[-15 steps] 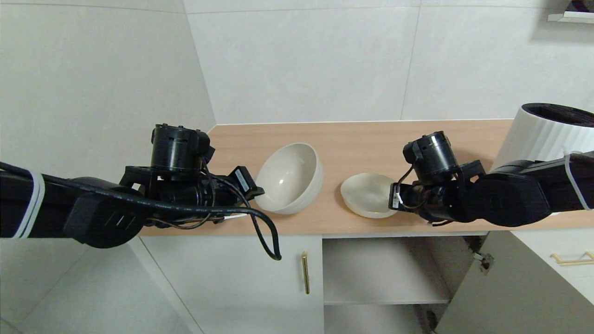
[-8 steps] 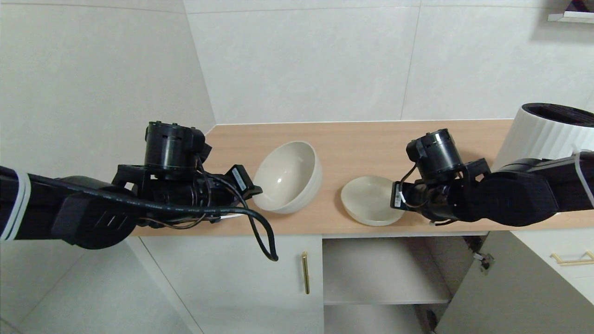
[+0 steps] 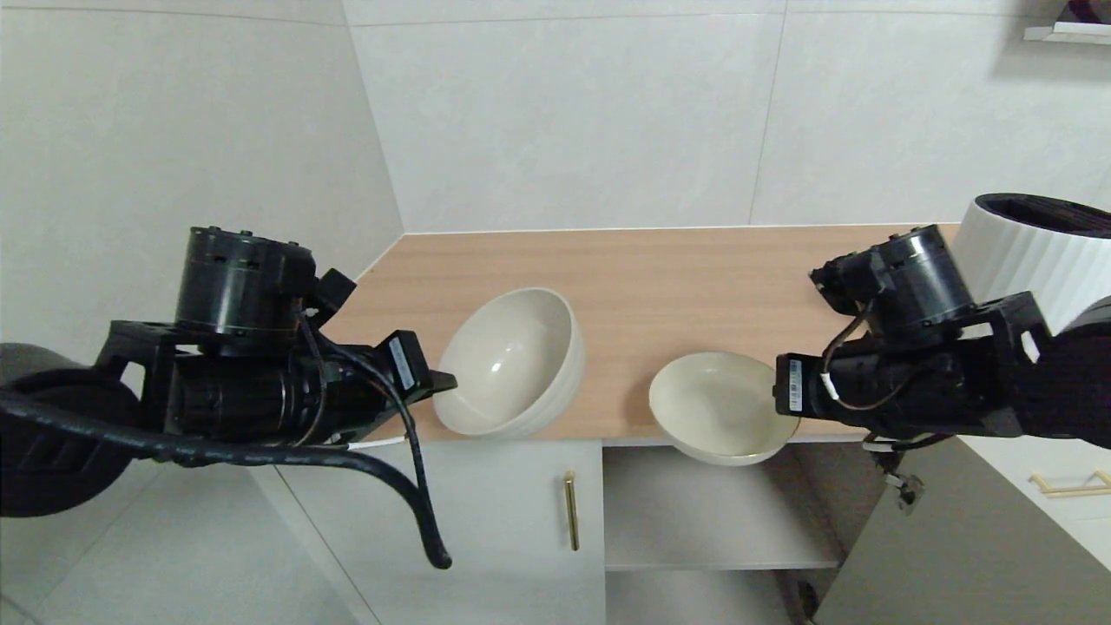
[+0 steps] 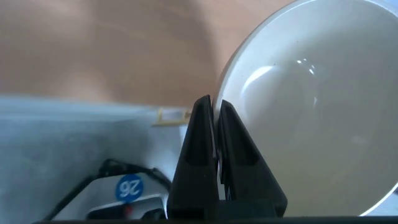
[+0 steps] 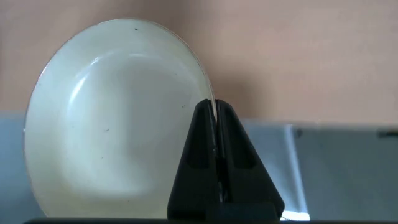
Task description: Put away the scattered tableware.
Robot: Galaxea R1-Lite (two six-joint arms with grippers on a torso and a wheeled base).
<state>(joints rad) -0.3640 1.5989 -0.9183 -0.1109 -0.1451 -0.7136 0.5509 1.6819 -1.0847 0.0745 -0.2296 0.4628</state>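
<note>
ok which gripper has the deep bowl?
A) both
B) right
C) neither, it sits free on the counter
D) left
D: the left gripper is shut on the rim of the deep bowl, while the right gripper pinches the shallow dish.

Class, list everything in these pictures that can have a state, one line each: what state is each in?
deep bowl: tilted, rim clamped in the left gripper.
shallow bowl: overhanging the front edge of the counter, rim clamped in the right gripper.
left cabinet door: shut.
right cabinet door: swung open.
</note>
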